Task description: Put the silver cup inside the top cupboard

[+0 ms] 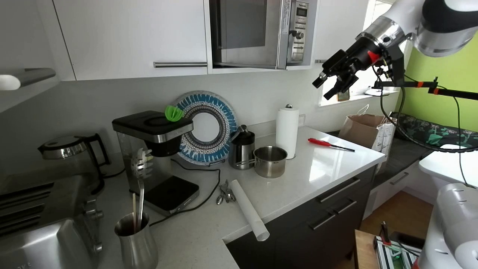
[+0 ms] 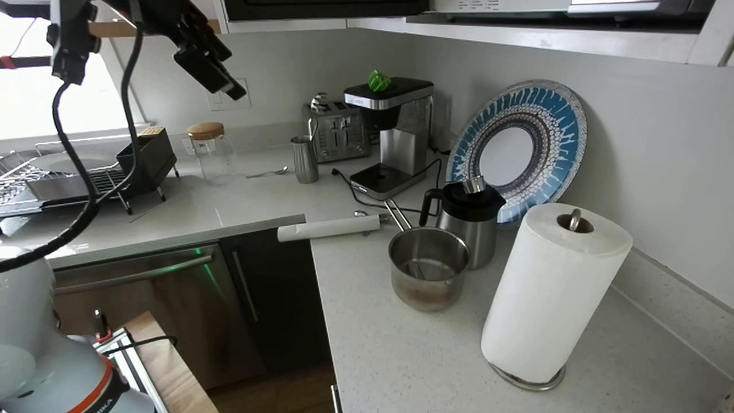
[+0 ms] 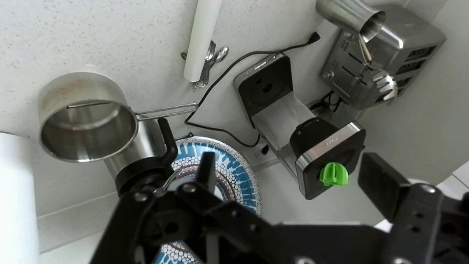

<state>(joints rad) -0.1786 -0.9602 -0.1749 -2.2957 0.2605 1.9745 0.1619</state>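
Two silver vessels stand on the counter, and I cannot tell which is the named cup. A steel pot with a long wire handle [image 1: 270,162] is upright beside the paper towels, also in an exterior view [image 2: 430,287] and the wrist view [image 3: 84,91]. A tall steel cup [image 1: 140,246] holds utensils, also in an exterior view [image 2: 305,160] and the wrist view [image 3: 348,16]. The top cupboard [image 1: 340,28], white and narrow, appears closed right of the microwave. My gripper [image 1: 323,89] is open and empty, high above the counter, also in the wrist view [image 3: 291,176].
A microwave [image 1: 242,33] sits among the wall cabinets. Below are a coffee maker [image 1: 153,127] with a green item [image 1: 173,113] on top, a plate [image 1: 224,123], a steel carafe [image 1: 242,149], a paper towel roll [image 1: 286,130], a white tube [image 1: 248,207] and a red screwdriver [image 1: 320,142].
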